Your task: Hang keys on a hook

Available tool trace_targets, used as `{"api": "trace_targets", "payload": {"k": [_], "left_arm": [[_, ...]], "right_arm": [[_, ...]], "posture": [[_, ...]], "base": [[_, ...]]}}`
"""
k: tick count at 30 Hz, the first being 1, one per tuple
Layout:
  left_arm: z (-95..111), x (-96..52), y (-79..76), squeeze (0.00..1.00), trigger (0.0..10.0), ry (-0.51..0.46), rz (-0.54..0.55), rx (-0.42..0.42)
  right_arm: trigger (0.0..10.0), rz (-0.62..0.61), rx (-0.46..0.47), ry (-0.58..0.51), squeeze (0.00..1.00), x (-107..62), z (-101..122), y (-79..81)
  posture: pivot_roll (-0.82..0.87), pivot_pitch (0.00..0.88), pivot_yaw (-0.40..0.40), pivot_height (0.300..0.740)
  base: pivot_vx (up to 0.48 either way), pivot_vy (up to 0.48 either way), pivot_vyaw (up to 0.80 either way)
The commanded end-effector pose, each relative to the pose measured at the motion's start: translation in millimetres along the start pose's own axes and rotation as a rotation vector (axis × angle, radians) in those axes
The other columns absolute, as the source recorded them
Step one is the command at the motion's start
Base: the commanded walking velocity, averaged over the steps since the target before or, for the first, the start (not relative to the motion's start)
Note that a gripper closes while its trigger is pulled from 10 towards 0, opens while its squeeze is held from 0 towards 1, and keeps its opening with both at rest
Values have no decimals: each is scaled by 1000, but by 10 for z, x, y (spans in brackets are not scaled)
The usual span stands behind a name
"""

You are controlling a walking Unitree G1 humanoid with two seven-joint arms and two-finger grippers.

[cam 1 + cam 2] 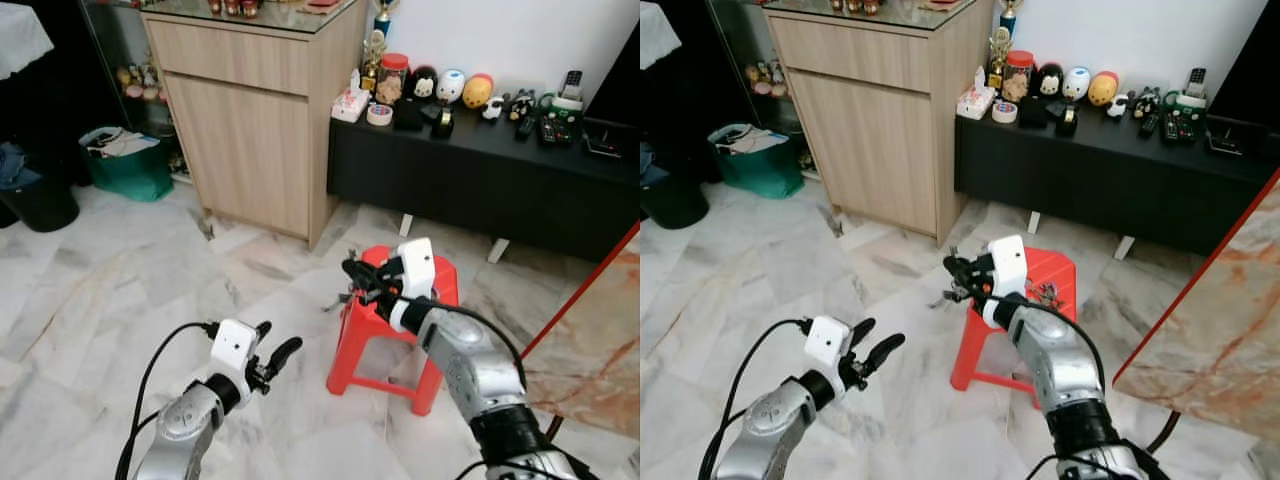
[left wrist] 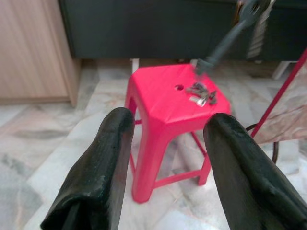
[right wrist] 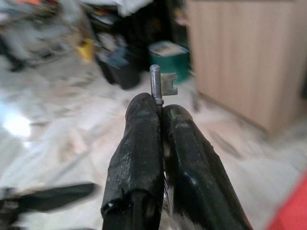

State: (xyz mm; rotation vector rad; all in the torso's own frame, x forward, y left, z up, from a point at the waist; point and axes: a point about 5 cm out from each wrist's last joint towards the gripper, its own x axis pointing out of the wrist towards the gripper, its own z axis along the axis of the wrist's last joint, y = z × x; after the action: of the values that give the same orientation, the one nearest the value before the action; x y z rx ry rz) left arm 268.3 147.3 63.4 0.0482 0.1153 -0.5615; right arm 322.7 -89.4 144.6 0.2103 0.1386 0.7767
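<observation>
Plainly, our right gripper (image 3: 160,112) had its fingers pinched together on a key (image 3: 160,85), whose bit stuck out past the fingertips, above the red stool (image 1: 440,290). More keys (image 2: 201,93) lay on the stool's seat. Our left gripper (image 1: 272,350) hung spread and empty.

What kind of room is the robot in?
Probably a living room in someone's home. There is a marble-look tiled floor, a light wooden cabinet, and a low black sideboard lined with little toy figures and remote controls. A red plastic stool stands in the middle.
</observation>
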Motion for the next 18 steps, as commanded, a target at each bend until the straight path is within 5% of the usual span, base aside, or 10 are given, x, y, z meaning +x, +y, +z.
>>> {"api": "trace_targets", "payload": {"k": [1, 8, 18], "left_arm": [[55, 35, -36, 0, 10000, -14, -23, -1], [133, 55, -34, 0, 10000, -41, -23, 13], [199, 69, -111, 0, 10000, -25, -114, 55]], "right_arm": [[10000, 67, -22, -1, 0, 20, 106, 109], [10000, 143, -72, 52, 0, 45, 191, 340], [10000, 150, -117, 153, 0, 30, 172, 464]], "posture": [[61, 37, -58, 740], [62, 41, -63, 740], [65, 46, -65, 740]], "base": [[0, 0, 0], [0, 0, 0], [0, 0, 0]]}}
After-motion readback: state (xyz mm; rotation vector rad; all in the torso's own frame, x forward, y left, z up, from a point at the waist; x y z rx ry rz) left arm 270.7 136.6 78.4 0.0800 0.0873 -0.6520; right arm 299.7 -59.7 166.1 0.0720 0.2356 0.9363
